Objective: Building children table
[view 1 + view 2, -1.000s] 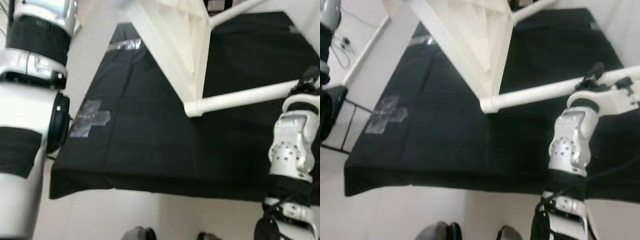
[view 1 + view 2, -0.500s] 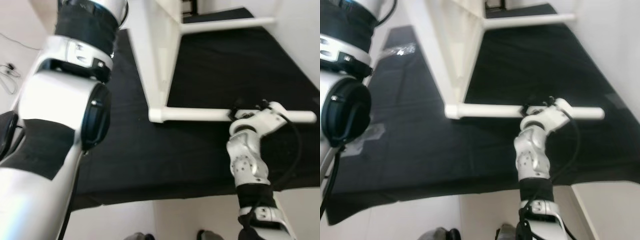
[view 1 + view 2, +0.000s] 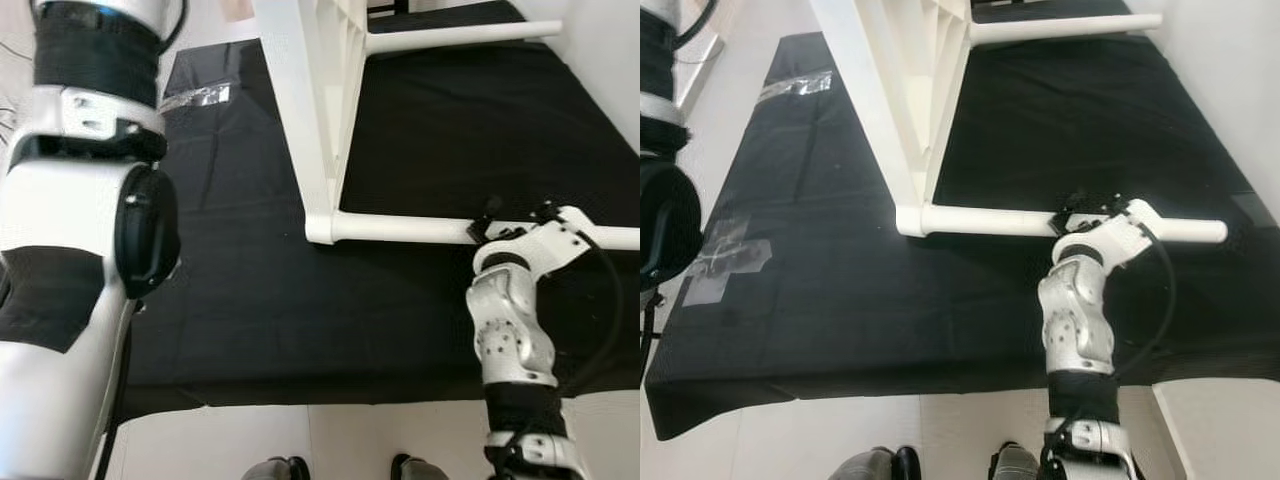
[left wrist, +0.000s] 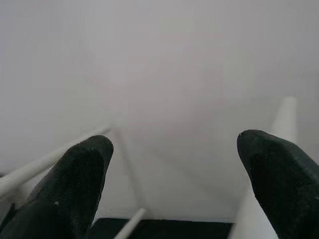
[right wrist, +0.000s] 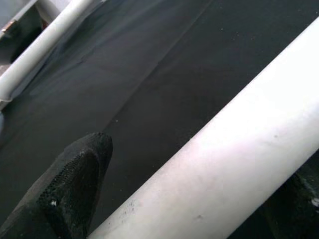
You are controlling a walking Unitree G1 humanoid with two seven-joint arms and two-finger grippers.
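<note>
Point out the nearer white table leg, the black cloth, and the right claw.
White table leg (image 3: 980, 220), right eye view, mid-length.
Black cloth (image 3: 830, 280), right eye view, bare area.
Right claw (image 3: 1080, 205), right eye view, at the leg.

White children's table on its side

We see the table (image 3: 902, 95) tipped over on black cloth, one round leg (image 3: 985, 221) passing between our right tool's (image 5: 164, 164) fingers.

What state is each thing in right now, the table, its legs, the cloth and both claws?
Table: tipped on its side on the cloth.
Near leg: horizontal, just above the cloth, attached to the table.
Far leg: horizontal, attached.
Cloth: spread flat, taped at its left edge.
Right claw: fingers either side of the near leg; grip cannot be told.
Left claw: open, holding nothing.
</note>
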